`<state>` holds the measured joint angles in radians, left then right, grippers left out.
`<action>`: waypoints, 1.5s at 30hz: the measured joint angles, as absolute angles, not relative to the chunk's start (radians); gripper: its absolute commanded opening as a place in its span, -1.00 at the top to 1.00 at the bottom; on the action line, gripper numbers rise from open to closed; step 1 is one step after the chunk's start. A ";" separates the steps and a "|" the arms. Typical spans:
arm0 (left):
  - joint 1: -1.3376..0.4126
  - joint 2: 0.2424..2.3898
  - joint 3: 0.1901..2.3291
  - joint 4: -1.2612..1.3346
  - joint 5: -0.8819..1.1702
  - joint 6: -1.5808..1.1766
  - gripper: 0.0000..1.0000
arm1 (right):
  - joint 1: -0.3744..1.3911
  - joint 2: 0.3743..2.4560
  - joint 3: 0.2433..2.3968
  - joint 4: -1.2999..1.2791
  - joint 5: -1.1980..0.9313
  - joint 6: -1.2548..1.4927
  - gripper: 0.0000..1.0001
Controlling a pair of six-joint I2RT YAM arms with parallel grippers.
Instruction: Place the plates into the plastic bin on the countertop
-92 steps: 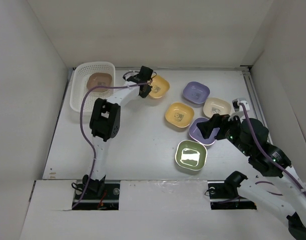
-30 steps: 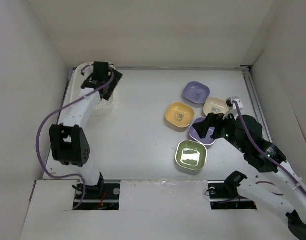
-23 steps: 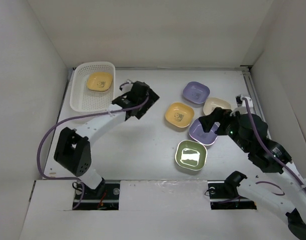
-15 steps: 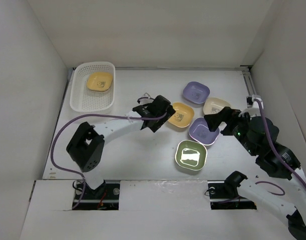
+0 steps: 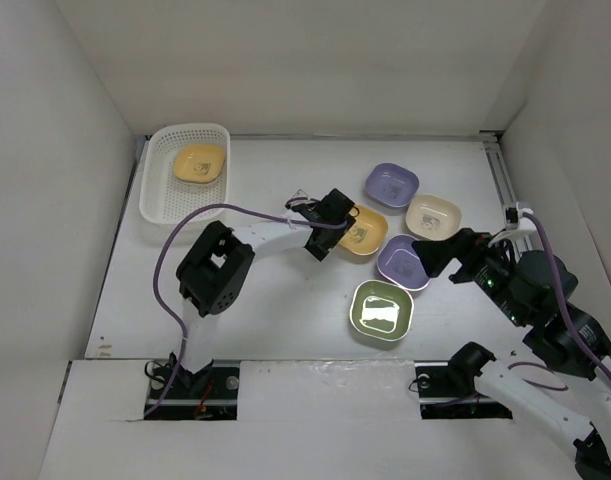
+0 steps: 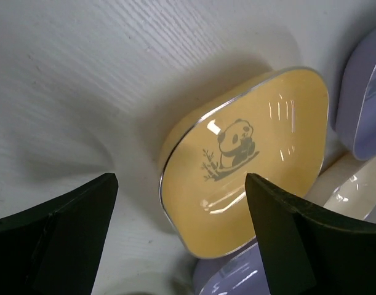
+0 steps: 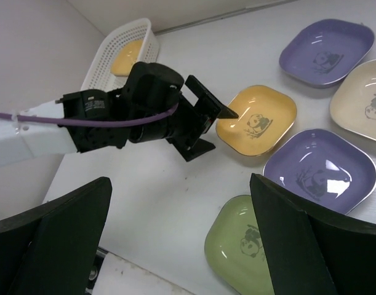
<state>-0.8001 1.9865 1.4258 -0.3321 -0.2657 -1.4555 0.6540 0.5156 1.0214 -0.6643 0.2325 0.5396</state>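
Observation:
The white plastic bin [image 5: 153, 205] stands at the far left with one yellow plate [image 5: 200, 163] inside. On the countertop lie a yellow plate [image 5: 360, 231], two lavender plates [image 5: 392, 185] [image 5: 402, 262], a cream plate [image 5: 433, 216] and a green plate [image 5: 381, 310]. My left gripper [image 5: 330, 228] is open. Its fingers [image 6: 58, 239] straddle the near corner of the yellow plate [image 6: 249, 153] without closing on it. My right gripper [image 5: 437, 252] hangs open and empty above the lavender and green plates [image 7: 246, 246].
White walls close in the countertop on three sides. The left arm's purple cable [image 5: 235, 210] loops over the table between bin and plates. Bare countertop lies between the bin [image 7: 144, 27] and the yellow plate [image 7: 256, 120].
The left arm swung from the bin, leaving a yellow plate there, across to the yellow plate on the table; its jaws opened wide. The right arm drew back to the right.

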 measured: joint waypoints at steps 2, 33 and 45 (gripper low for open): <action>-0.789 2.011 1.444 -0.335 -0.266 -1.465 -0.31 | 0.654 0.502 1.009 -0.663 0.217 0.540 -1.00; -0.301 1.964 1.874 -0.468 -0.341 -0.814 1.00 | 0.654 0.485 0.998 -0.659 0.197 0.539 -1.00; 0.208 1.977 1.821 -0.345 0.047 -0.457 1.00 | 0.654 0.505 0.997 -0.659 0.167 0.533 -1.00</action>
<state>0.2081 1.9774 1.8210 -0.3447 0.0475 -0.4568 0.6540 0.5053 0.9970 -0.6586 0.1673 0.5331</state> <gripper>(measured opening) 0.021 0.999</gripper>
